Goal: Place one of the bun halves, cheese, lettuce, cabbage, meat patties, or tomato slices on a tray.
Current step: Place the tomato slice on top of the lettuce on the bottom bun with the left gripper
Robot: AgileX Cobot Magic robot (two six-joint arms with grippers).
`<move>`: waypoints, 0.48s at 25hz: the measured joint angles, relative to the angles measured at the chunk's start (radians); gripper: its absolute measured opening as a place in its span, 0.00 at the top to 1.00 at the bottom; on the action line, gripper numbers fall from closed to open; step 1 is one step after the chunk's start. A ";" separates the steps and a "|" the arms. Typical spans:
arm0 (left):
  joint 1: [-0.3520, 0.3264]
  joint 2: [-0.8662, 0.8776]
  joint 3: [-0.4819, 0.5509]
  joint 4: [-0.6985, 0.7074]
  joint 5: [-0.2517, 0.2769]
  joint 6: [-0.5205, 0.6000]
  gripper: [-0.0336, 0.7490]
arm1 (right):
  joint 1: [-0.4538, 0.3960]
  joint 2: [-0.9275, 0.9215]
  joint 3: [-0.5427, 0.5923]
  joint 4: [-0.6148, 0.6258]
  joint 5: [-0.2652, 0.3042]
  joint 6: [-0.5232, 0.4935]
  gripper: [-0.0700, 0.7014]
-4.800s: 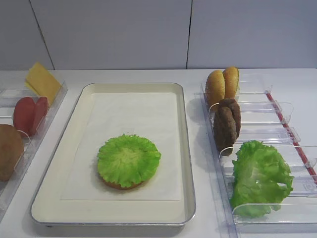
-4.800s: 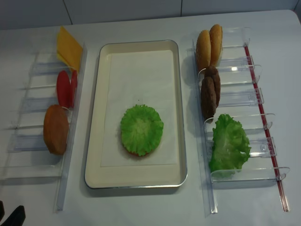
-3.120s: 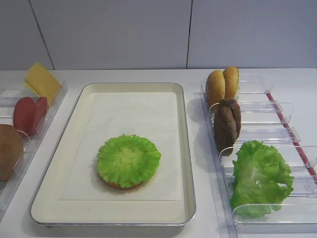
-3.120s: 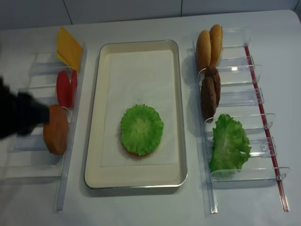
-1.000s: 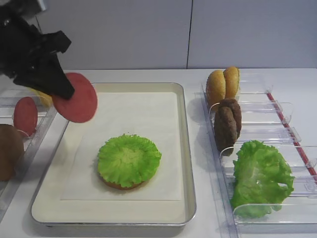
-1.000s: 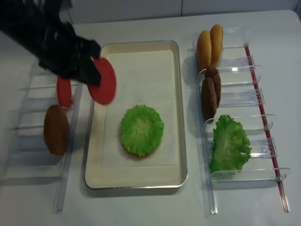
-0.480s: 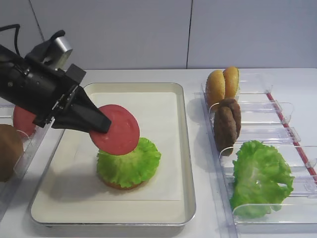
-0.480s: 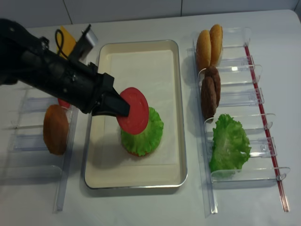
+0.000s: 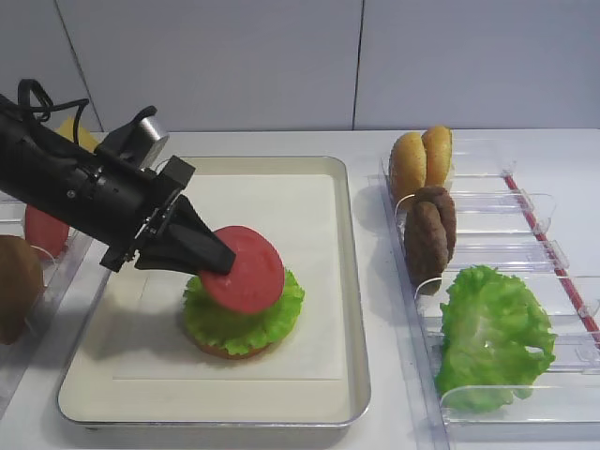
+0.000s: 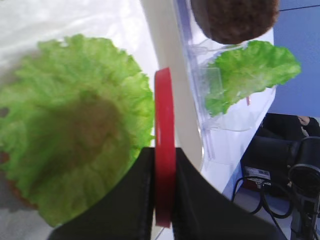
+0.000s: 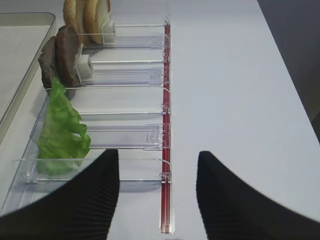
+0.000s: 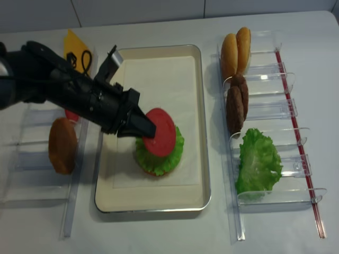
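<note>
- Your left hand (image 9: 211, 258) is clamped on the edge of a tomato slice (image 9: 246, 268), holding it tilted over the round lettuce leaf (image 9: 242, 314) on the tray (image 9: 352, 309). The low edge looks to be at or just above the leaf; contact is hard to confirm.
- The left wrist view shows the slice edge-on between the two fingers, so the grip is on the rim and the flat face can settle onto the leaf when you let go.
- The leaf sits on a bun half (image 9: 225, 351), only a sliver of which shows beneath it, near the tray's front, on the white paper liner.
- Your right hand (image 11: 157, 200) is about half open and holds nothing, parked over the counter (image 11: 240, 100) near the right-hand bins.
- The right bins hold, from back to front, two bun halves (image 9: 420, 161) on edge, two meat patties (image 9: 429, 234) on edge, and a loose lettuce leaf (image 9: 492, 336).
- The left bins hold a cheese slice (image 12: 76, 50), a second tomato slice (image 9: 42, 230) mostly hidden behind the arm, and a brown bun-like round (image 12: 62, 145).
</note>
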 joint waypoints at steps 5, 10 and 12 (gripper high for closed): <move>0.000 0.029 0.000 0.000 -0.004 0.009 0.88 | 0.000 0.000 0.000 0.000 0.000 0.000 0.42; 0.000 0.059 0.000 0.000 -0.006 0.009 0.88 | 0.000 0.000 0.000 0.000 0.000 0.000 0.42; 0.000 0.064 0.000 0.002 -0.008 0.009 0.88 | 0.000 0.000 0.000 0.000 0.000 0.000 0.42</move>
